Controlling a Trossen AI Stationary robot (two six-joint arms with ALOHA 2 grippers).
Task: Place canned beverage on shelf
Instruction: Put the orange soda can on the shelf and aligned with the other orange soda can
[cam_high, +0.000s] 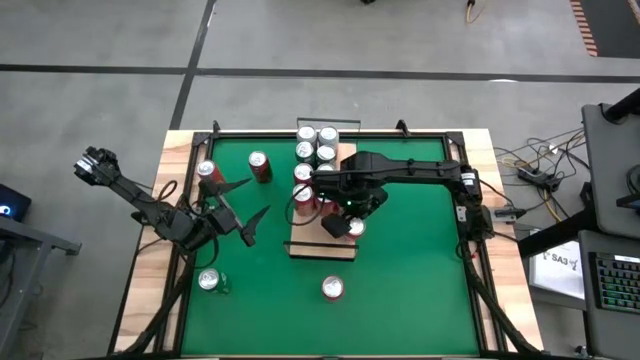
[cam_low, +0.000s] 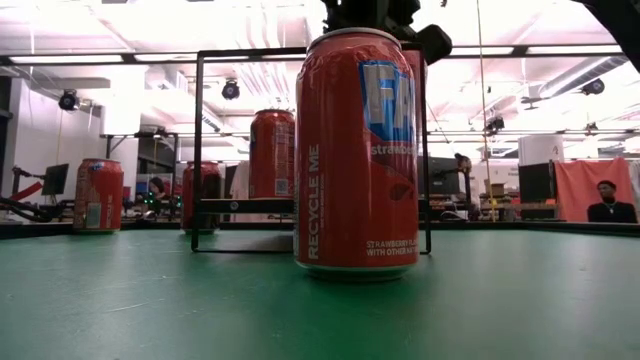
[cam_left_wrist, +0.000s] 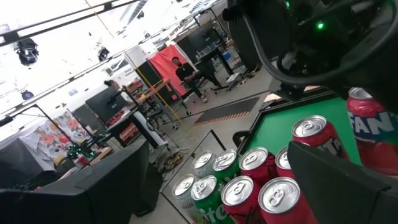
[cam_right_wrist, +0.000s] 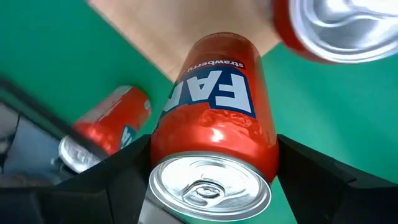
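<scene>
The shelf (cam_high: 318, 246) is a pale wood board in the middle of the green mat (cam_high: 420, 290), and red cans (cam_high: 303, 196) stand on its far half. My right gripper (cam_high: 343, 224) hangs over the board's near half, shut on a red strawberry canned beverage (cam_right_wrist: 211, 118). The pale board (cam_right_wrist: 205, 25) shows beyond the can's lower end. My left gripper (cam_high: 243, 207) waits at the mat's left side, level and open, with nothing between its fingers. In the low view a black shelf rail (cam_low: 197, 150) stands behind a near can. My right gripper pinches the can between its two fingers (cam_right_wrist: 311, 174), on the side wall just below the top rim (cam_right_wrist: 268, 155). The fingers come steeply from above, one on each side. The can's silver top faces the wrist and its lower end points at the board; I cannot tell whether that end touches it.
Loose red cans stand on the mat at the near middle (cam_high: 332, 288) and far left (cam_high: 260, 166), and a green one at the near left. A cluster of green and red cans (cam_high: 316, 146) crowds the shelf's far half. One can (cam_right_wrist: 106, 124) stands beside the board.
</scene>
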